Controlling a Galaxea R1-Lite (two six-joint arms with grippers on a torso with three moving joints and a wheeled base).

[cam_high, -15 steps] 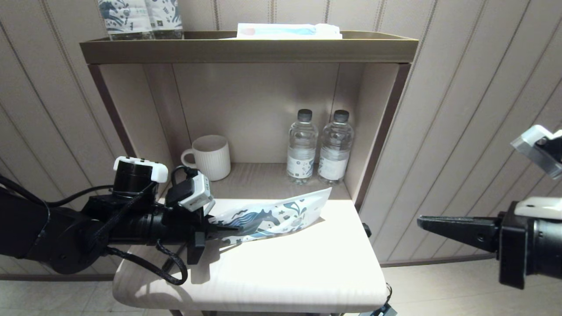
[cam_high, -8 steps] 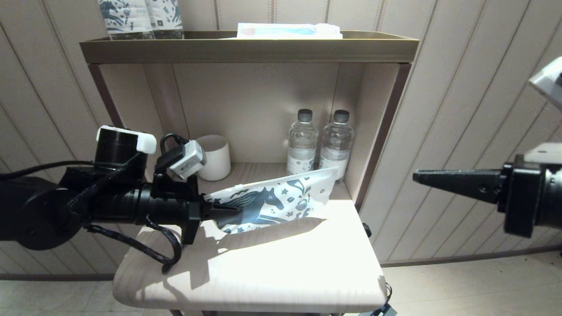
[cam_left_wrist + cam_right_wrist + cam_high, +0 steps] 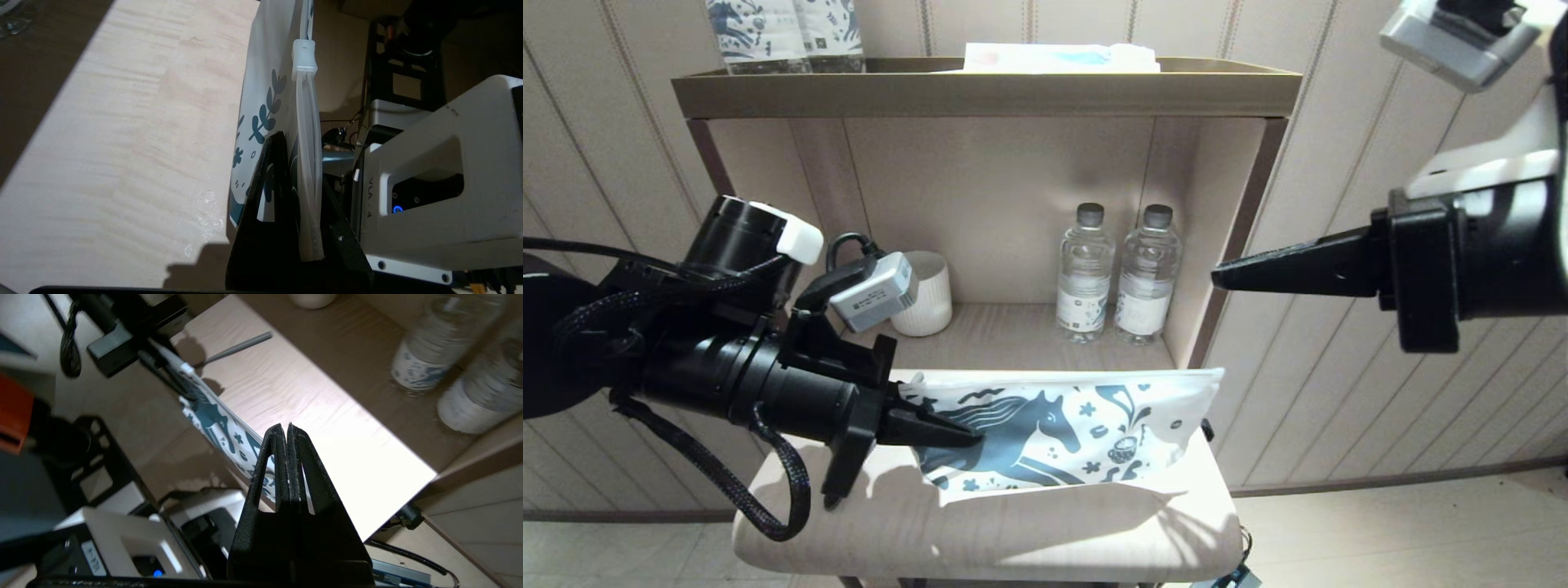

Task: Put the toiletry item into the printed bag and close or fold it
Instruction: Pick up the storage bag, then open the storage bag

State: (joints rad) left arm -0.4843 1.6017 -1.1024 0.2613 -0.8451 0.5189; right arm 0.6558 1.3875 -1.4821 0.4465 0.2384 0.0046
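The printed bag (image 3: pixel 1078 429), a white pouch with a dark blue horse, hangs upright on its long edge above the table (image 3: pixel 1013 539). My left gripper (image 3: pixel 976 437) is shut on its left end. In the left wrist view the fingers (image 3: pixel 269 171) clamp the bag (image 3: pixel 261 102) beside its clear zip strip, with the slider (image 3: pixel 304 57) further along. The toiletry item, a slim grey toothbrush (image 3: pixel 239 347), lies on the table behind the bag; the head view hides it. My right gripper (image 3: pixel 1217 278) (image 3: pixel 287 428) hovers high at the right, shut and empty.
Two water bottles (image 3: pixel 1085 278) (image 3: pixel 1147 273) and a white ribbed mug (image 3: pixel 923 294) stand in the shelf niche behind the table. On the top shelf are printed bottles (image 3: pixel 784 33) and a flat packet (image 3: pixel 1058 57). The niche's right wall (image 3: pixel 1225 245) is well beyond my right gripper.
My left gripper has lifted the bag off the table and turned it upright, nearer to me. My right arm has risen and moved left toward the shelf.
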